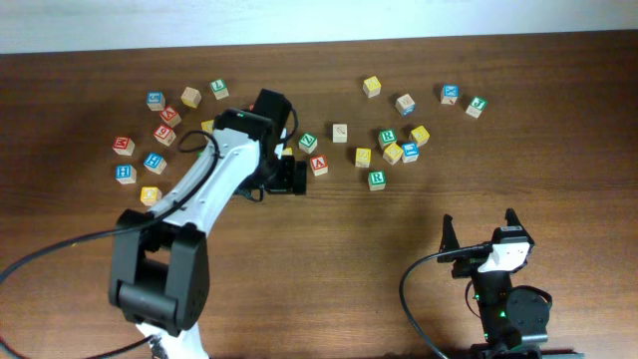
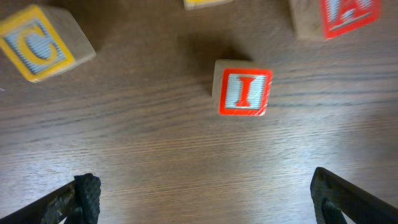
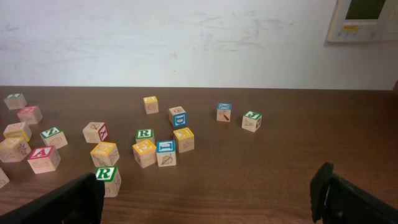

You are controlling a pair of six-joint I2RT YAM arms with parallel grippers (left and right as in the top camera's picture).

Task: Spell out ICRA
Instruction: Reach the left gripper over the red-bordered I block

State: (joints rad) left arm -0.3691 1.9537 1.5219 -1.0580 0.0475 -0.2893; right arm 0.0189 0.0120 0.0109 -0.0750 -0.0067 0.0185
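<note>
Left pincer [image 2: 208, 200] gapes wide and empty above the I cube [image 2: 244, 91] on the counter [image 2: 149, 143], C cube [image 2: 38, 45] and A cube [image 2: 339, 15] nearby. Looks light, hard wood; I'd pinch two flat opposite sides.

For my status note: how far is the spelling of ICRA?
Done: nothing; no letters stand in a row yet. In hand: the open left gripper points at the red I cube, not touching it; the yellow C cube and red A cube lie near. Left: all four letters, including a green R cube. The right gripper sits open, unused.
</note>
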